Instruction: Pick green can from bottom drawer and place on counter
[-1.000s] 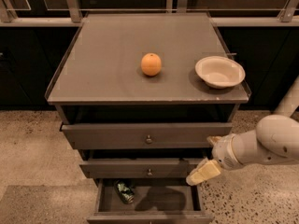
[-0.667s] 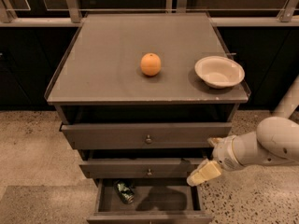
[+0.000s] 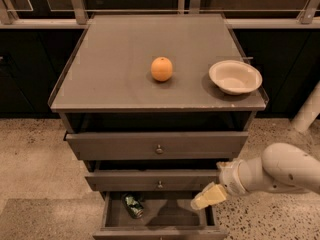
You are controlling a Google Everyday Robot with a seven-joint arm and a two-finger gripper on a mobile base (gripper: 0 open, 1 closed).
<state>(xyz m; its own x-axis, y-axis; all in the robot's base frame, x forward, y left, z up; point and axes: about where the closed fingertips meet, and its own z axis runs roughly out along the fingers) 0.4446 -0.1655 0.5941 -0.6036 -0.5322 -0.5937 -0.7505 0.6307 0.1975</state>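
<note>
The green can (image 3: pixel 132 205) lies on its side at the back left of the open bottom drawer (image 3: pixel 165 228), which is pulled out below the two knobbed drawers. My gripper (image 3: pixel 209 196) hangs over the drawer's right side, level with the middle drawer's front, well to the right of the can and apart from it. It holds nothing that I can see. The counter (image 3: pixel 115 69) on top of the cabinet carries other things.
An orange fruit (image 3: pixel 161 68) sits mid-counter and a white bowl (image 3: pixel 235 76) at its right edge. The top drawer (image 3: pixel 157 144) and middle drawer (image 3: pixel 157 180) are slightly pulled out. My white arm (image 3: pixel 280 171) reaches in from the right over speckled floor.
The gripper and arm have shifted slightly; the can, fruit and bowl have not moved.
</note>
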